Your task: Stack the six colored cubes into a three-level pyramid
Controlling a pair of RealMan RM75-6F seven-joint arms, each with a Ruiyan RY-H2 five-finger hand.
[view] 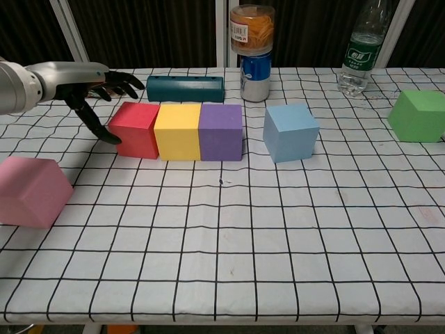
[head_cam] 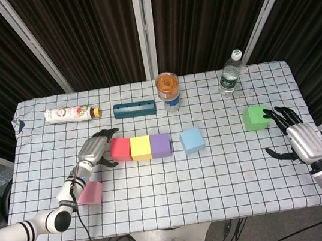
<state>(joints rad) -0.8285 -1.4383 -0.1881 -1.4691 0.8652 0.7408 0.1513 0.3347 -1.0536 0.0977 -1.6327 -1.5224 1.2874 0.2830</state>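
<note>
Base row's down: red cube (view: pixel 135 129), yellow cube (view: pixel 177 130) and purple cube (view: pixel 221 130) sit in a line mid-tabletop (view: pixel 278 243), the red one turned slightly askew. Blue cube (view: pixel 290 131) stands just to their right, apart; pink cube (view: pixel 31 191) lies near the front left edge; green cube (view: pixel 418 115) is far right. Left hand (view: pixel 87 82) hovers beside the red cube, fingers spread, holding nothing, one fingertip right by the cube's left face. Right hand (head_cam: pixel 293 135) is open too, empty, just beside the green cube.

Risk here: a sideways nudge from that left hand could shove the row further out of line, and a crooked base would likely tip the upper levels. Behind the row, a teal block (view: pixel 185 88), can (view: pixel 255 74) with a jar (view: pixel 252 28) on top, and water bottle (view: pixel 362 47) could be clipped. Labels are too small to read.
</note>
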